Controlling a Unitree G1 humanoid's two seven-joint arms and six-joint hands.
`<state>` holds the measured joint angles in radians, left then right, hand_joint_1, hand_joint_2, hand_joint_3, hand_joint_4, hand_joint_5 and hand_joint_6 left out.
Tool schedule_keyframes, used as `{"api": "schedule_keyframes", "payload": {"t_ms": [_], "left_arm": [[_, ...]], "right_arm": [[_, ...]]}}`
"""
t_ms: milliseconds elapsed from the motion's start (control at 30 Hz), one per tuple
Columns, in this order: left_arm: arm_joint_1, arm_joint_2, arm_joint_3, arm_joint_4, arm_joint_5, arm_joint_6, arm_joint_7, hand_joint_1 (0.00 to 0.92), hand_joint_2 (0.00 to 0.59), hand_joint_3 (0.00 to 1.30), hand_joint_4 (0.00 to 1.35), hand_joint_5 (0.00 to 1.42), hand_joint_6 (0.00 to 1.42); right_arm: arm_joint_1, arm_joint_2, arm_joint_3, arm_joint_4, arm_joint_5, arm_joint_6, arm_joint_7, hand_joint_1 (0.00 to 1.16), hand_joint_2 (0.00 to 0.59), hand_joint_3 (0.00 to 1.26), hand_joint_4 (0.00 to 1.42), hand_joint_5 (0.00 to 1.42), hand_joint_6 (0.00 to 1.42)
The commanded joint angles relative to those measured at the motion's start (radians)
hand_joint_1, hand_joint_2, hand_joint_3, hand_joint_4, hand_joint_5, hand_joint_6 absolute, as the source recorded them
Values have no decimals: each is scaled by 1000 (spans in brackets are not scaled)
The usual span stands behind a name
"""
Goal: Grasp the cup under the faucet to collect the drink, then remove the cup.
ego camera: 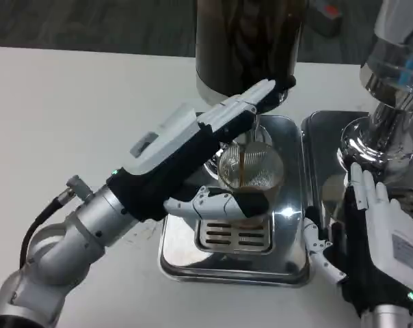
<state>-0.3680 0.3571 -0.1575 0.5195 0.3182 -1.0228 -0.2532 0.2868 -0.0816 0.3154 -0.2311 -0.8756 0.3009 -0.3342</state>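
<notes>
A clear ribbed cup (pixel 256 169) stands on the chrome drip tray (pixel 288 263) under the faucet of the dark drink dispenser (pixel 247 41). A thin brown stream (pixel 241 162) runs into it, and brown liquid lies in its bottom. My left hand (pixel 193 154) is open by the cup: the thumb is beside its near side, and the long fingers (pixel 244 102) pass along its far left side up to the black tap lever (pixel 283 85). My right hand (pixel 384 229) is held open with its fingers straight at the lower right, holding nothing.
A second chrome dispenser (pixel 388 130) stands on its own tray (pixel 323 143) at the right, just beyond my right hand. A black cable (pixel 35 229) loops from my left forearm. White tabletop stretches to the left.
</notes>
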Motion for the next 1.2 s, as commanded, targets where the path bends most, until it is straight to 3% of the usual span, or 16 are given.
{"api": "schedule_keyframes", "payload": {"t_ms": [33, 367, 600, 833, 1033, 1200], "left_arm": [[7, 18, -44, -33, 117, -45, 38, 0, 120, 37, 0, 107, 71], [3, 53, -91, -50, 208, -34, 140, 0, 123, 62, 0, 117, 71], [-5, 67, -112, -43, 204, -29, 163, 0, 123, 73, 0, 118, 71], [-11, 74, -118, -44, 204, -20, 175, 0, 124, 76, 0, 118, 71], [-13, 82, -128, -40, 198, -16, 182, 0, 124, 76, 0, 118, 71], [-14, 86, -130, -38, 194, -15, 188, 0, 124, 76, 0, 118, 71]], "right_arm": [[-5, 6, -12, 14, 10, 0, -14, 365, 446, 0, 0, 0, 0], [-6, 7, -20, 15, 33, -13, -12, 365, 446, 0, 0, 0, 0], [-25, -16, -60, 44, 196, -120, 36, 368, 420, 0, 0, 0, 0], [-70, -39, -85, 92, 325, -201, 118, 398, 343, 0, 0, 0, 0], [-110, -60, -93, 137, 418, -253, 194, 458, 309, 0, 0, 0, 0], [-127, -69, -89, 150, 438, -265, 224, 496, 265, 0, 0, 0, 0]]}}
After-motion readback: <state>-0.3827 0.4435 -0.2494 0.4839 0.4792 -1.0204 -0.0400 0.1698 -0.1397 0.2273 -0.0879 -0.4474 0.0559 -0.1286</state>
